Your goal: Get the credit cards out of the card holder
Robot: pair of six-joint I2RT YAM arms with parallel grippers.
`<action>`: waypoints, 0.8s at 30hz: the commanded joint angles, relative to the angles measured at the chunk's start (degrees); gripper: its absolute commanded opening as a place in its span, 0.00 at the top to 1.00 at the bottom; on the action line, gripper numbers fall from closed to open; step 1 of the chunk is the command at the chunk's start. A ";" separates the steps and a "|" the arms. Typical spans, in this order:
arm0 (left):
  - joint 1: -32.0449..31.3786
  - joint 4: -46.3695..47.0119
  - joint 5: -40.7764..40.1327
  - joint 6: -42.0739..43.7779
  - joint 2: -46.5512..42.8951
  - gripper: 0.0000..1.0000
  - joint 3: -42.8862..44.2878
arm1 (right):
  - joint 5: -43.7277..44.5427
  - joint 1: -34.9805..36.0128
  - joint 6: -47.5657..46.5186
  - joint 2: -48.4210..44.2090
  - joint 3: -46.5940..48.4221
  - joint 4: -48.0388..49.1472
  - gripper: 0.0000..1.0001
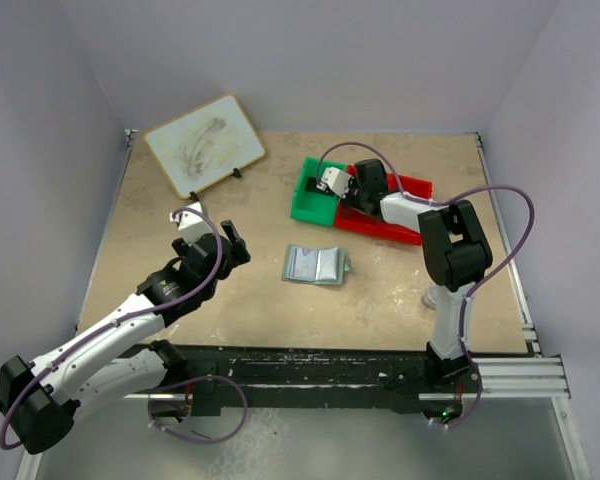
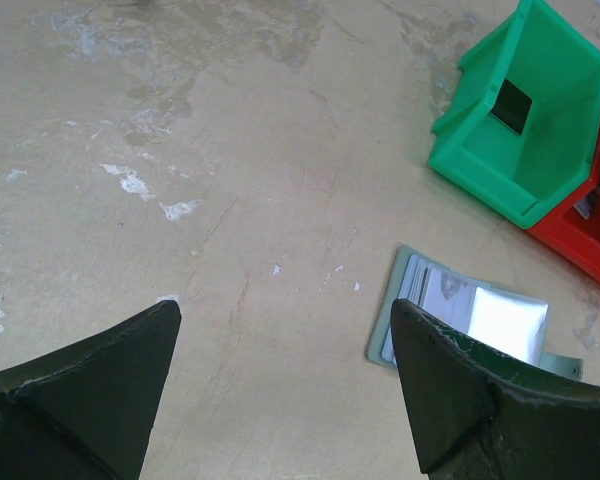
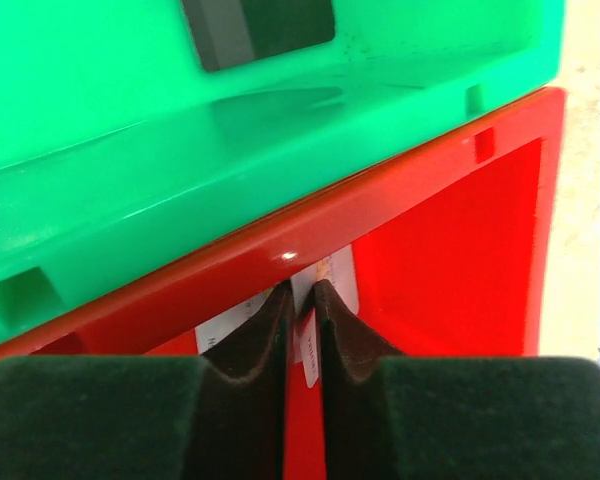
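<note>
Two-fingered left end effector point(image 2: 282, 310) gapes wide beside the open grey-green folding card holder point(image 2: 470, 310); right end effector point(image 3: 302, 290) nearly together over red plastic bin point(image 3: 460, 220); grip on white card point(image 3: 342, 272) unclear.

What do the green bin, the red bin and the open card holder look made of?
Green bin: moulded plastic, glossy; its smooth walls carry soft highlights. Red bin: the same glossy plastic, a bright glint on its rim. Card holder: perhaps faux leather or fabric, matte grey-green at the edge; inner pockets look like clear film, since they glare.
</note>
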 commanded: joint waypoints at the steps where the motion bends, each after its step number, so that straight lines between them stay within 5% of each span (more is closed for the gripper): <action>1: 0.26 0.33 -0.96 0.59 -0.64 0.16 1.36 | -4.23 -0.65 0.62 -1.93 -0.10 -4.82 0.80; 13: 0.23 1.24 0.64 0.06 0.57 0.16 1.10 | -9.20 -2.02 8.49 -7.10 2.36 -8.88 0.67; 16: 0.30 1.37 0.82 -0.02 0.78 0.16 1.01 | -7.15 -2.50 18.32 -7.59 2.92 -7.45 0.66; 21: 0.23 1.86 0.94 -0.34 1.12 0.16 0.94 | -7.32 -3.51 42.15 -4.06 10.68 -17.70 0.75; 24: 0.23 2.49 1.53 -0.25 1.61 0.16 0.98 | -8.51 -3.46 49.30 -2.51 11.07 -20.84 0.93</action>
